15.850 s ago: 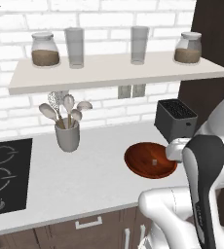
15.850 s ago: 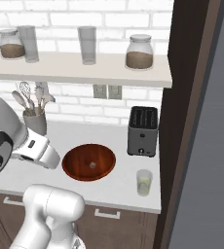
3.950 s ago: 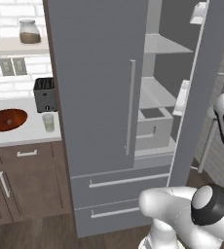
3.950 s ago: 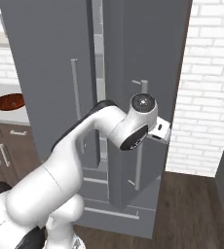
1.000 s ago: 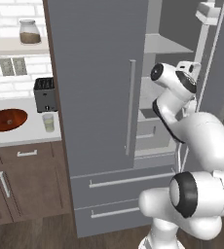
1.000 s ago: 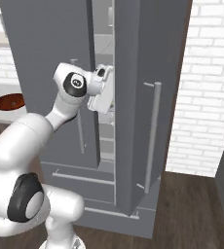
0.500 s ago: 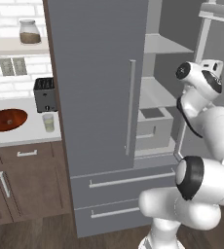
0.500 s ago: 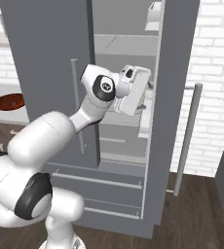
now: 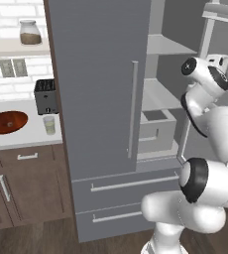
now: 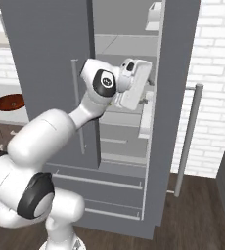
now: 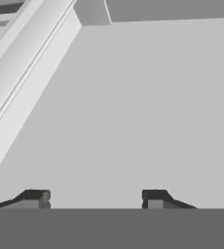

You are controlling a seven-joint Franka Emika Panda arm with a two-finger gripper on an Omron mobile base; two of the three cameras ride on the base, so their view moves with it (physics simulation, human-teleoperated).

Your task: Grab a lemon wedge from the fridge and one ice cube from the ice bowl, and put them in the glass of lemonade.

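The gripper point(image 11: 95, 197) is spread wide with nothing in it, up by the open fridge point(image 9: 101, 89), and I cannot spot the lemon wedge inside, but it should be tiny, light, soft and slippery, so pinch its sides gently.

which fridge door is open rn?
The right-hand door, swung wide by the brick wall, exposing the shelves. The left-hand door is shut flat beside the counter.

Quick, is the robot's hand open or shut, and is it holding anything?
Gripper: open, nothing between its fingertips; it is up in front of the fridge.
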